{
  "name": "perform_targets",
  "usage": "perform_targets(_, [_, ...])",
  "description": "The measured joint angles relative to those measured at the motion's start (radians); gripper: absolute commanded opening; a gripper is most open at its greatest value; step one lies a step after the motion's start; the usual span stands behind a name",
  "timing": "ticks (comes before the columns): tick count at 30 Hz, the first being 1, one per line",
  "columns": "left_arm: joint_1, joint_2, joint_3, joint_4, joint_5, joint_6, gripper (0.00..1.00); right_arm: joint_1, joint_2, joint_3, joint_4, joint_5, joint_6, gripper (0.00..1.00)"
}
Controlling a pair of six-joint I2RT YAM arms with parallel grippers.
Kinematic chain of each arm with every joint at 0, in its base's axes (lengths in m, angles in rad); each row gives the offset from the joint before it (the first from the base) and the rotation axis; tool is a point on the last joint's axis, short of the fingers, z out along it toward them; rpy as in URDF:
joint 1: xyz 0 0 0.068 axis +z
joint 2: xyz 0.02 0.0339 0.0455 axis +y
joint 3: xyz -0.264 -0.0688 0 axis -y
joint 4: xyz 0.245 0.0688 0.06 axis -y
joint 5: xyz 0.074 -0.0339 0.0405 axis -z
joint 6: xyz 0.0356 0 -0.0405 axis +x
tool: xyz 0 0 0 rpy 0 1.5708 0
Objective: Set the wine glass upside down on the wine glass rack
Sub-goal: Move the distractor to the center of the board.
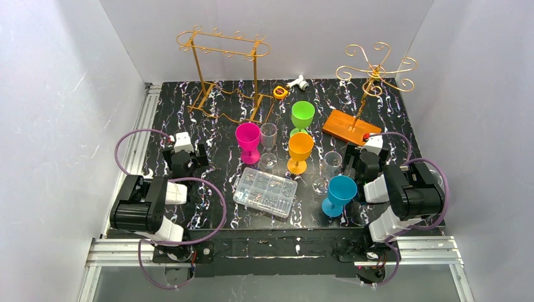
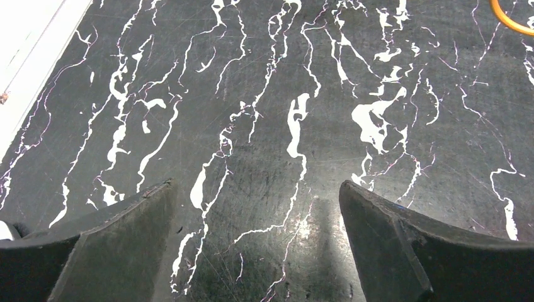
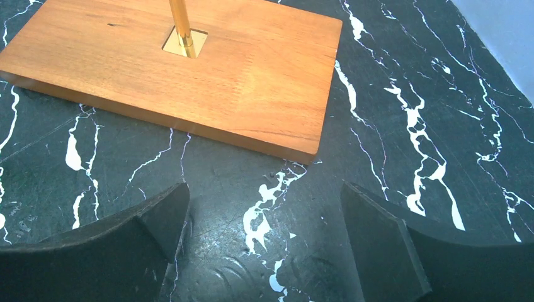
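this was a robotics lab test cell: plain white panels point(image 1: 56, 126) walled in the black marbled bench point(image 1: 220, 160) beyond and to either side of the left fingers point(image 2: 113, 251) and right fingers point(image 3: 126, 251), aluminium rails point(image 1: 119, 250) ran behind them under the arm bases point(image 1: 170, 251), and purple cables point(image 1: 142, 131) looped off each arm.

Top view: high up and well back from the wooden base point(image 1: 347, 128), looking down and forward over the whole table point(image 1: 220, 163) — the wooden base sits right of centre.
Left wrist view: close to the table, tilted down at bare marble well left of the wooden base.
Right wrist view: close and low, facing the wooden base point(image 3: 189, 69) from just beside its near edge.
Shared: the top and right wrist views both show the wooden base — all three show the table.
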Motion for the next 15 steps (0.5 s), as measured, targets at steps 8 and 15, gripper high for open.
perform_targets(8, [0.001,0.000,0.000,-0.006,0.005,0.000,0.99,0.000,0.000,0.000,0.000,0.000,0.000,1.00])
perform_targets(15, [0.001,-0.002,0.000,-0.010,0.053,0.010,0.99,0.000,-0.020,0.020,-0.066,0.018,0.005,1.00])
